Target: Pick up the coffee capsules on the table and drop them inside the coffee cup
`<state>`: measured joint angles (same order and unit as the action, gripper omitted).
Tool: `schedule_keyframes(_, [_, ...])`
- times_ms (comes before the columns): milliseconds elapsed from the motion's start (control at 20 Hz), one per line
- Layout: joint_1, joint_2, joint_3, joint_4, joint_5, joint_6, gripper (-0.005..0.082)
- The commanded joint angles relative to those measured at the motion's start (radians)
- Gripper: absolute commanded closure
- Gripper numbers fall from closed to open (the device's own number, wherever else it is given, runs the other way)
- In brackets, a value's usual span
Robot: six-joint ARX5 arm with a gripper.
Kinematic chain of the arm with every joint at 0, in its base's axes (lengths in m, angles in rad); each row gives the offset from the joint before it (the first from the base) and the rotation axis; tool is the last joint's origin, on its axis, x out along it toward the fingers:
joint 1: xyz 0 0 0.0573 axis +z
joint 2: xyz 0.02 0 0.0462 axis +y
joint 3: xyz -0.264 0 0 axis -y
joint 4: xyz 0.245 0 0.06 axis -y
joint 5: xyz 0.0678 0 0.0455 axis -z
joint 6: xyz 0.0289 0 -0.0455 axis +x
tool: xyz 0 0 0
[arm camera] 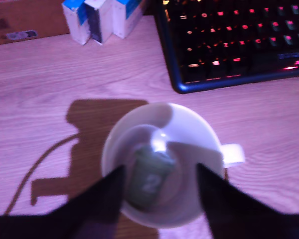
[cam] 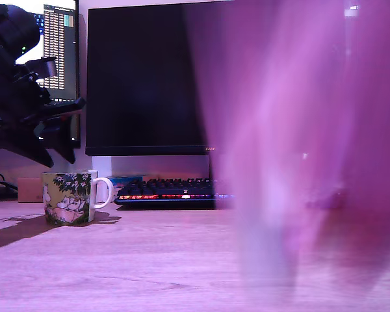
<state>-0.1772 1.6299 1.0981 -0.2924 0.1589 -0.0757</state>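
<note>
The coffee cup (cam: 68, 198), a mug with a green leafy print and a white handle, stands on the wooden desk at the exterior view's left. My gripper (cam: 60, 156) hangs just above its rim. In the wrist view I look straight down into the cup (arm camera: 189, 117). One greyish coffee capsule (arm camera: 150, 177) lies tilted on the cup's bottom. My gripper (arm camera: 160, 168) is open, its dark fingers spread either side of the capsule and not touching it. No other capsule shows.
A backlit keyboard (cam: 169, 190) lies behind the cup, under a dark monitor (cam: 146, 78). Small white-and-blue boxes (arm camera: 102, 17) and a cardboard box (arm camera: 20, 20) stand beyond the cup. A blurred purple shape (cam: 299, 162) close to the camera hides the exterior view's right half.
</note>
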Motion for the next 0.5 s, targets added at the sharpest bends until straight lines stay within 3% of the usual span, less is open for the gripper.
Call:
schedule_keyframes(0, [-0.006, 0.012, 0.026, 0.002, 0.023, -0.003, 0.0179])
schedule_keyframes(200, [-0.006, 0.009, 0.048, -0.011, 0.075, -0.007, 0.0227])
schedule_keyframes(450, [-0.006, -0.015, 0.048, -0.061, 0.126, -0.007, 0.0695])
